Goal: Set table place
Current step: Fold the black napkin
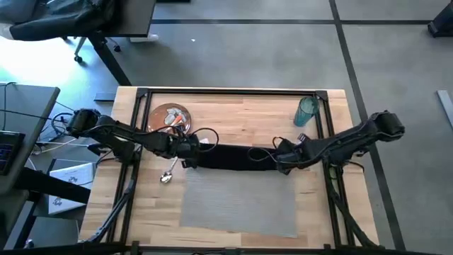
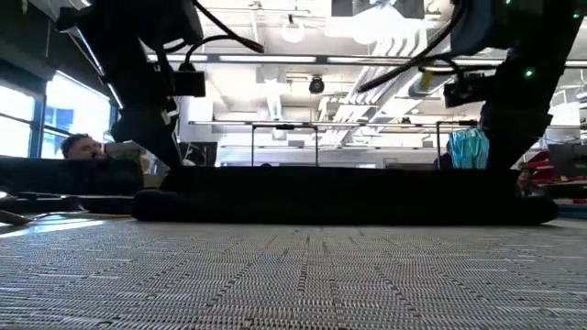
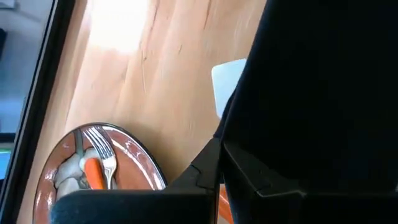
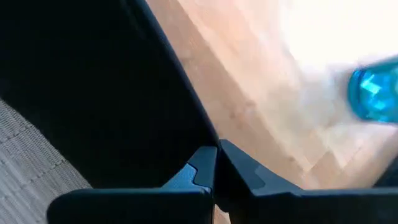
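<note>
Along placemat (image 1: 241,202) far edge: napkin (image 1: 233,157) gripper-pinched both ends.

Two matte black, jointed metal robot arms, the left arm (image 1: 120,133) and the right arm (image 1: 354,140), trail thin black looping cables; their blocky dark fingers (image 4: 239,174) have angular moulded edges.

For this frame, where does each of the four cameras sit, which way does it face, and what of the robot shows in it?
High view: overhead, straight down on the table; both arms, left gripper and right gripper at the ends of the black napkin.
Low view: at tabletop level, across the placemat to the napkin; arms descend from above.
Left wrist view: over the plate and fork; own fingers pinch napkin.
Right wrist view: towards the tumbler; own fingers pinch napkin.
Shared: the napkin shows in all four.
</note>
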`<state>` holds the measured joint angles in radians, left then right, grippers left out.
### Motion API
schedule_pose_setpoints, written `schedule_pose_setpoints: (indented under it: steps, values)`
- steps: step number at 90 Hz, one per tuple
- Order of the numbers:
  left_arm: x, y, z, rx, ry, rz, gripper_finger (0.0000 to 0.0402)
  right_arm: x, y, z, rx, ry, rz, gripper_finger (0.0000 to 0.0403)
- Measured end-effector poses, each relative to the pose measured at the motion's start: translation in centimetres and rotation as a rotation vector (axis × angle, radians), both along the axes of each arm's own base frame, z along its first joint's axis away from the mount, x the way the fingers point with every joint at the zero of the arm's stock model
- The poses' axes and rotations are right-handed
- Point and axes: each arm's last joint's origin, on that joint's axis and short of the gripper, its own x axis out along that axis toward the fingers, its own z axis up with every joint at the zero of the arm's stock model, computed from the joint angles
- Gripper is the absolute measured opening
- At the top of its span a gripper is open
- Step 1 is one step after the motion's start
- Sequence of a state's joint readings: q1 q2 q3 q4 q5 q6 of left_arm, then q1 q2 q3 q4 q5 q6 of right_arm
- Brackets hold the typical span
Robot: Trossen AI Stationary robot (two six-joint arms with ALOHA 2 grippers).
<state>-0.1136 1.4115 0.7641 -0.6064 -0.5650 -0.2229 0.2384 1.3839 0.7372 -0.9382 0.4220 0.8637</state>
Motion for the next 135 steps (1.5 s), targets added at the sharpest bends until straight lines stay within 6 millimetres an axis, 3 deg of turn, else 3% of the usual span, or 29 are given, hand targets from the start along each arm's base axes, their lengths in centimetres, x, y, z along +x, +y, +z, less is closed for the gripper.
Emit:
schedule_pose_setpoints:
  steps: [47, 64, 77, 96, 109, 117, 135]
  values:
    - [0.7, 0.0, 0.2, 0.01, -0.051, -0.038, 0.0001, 0.6, -0.8, -1.3, -0.028, 0.07, -0.033, 0.0011]
    - [0.7, 0.0, 0.3, 0.006, -0.059, -0.03, 0.004, 0.2, -1.0, -1.2, 0.005, 0.124, -0.048, 0.0082]
    - [1.0, 0.0, 1.2, 0.005, -0.056, -0.029, 0.0087, -0.1, -1.2, 0.4, -0.004, 0.21, -0.047, 0.0149]
    - [2.7, -0.5, 3.2, -0.118, -0.168, -0.096, 0.013, 1.4, -0.6, 2.1, 0.083, 0.204, 0.124, 0.0211]
    - [3.2, -1.0, 1.6, -0.248, -0.264, -0.232, 0.0133, 3.8, 0.6, 0.0, 0.214, -0.08, 0.396, 0.022]
    - [2.6, -0.8, 0.0, -0.265, -0.294, -0.243, 0.0131, 4.1, 0.5, -1.8, 0.242, -0.226, 0.463, 0.022]
    - [0.4, -0.5, -3.1, -0.301, -0.233, -0.153, 0.0131, 2.5, 0.1, -4.0, 0.283, -0.199, 0.412, 0.022]
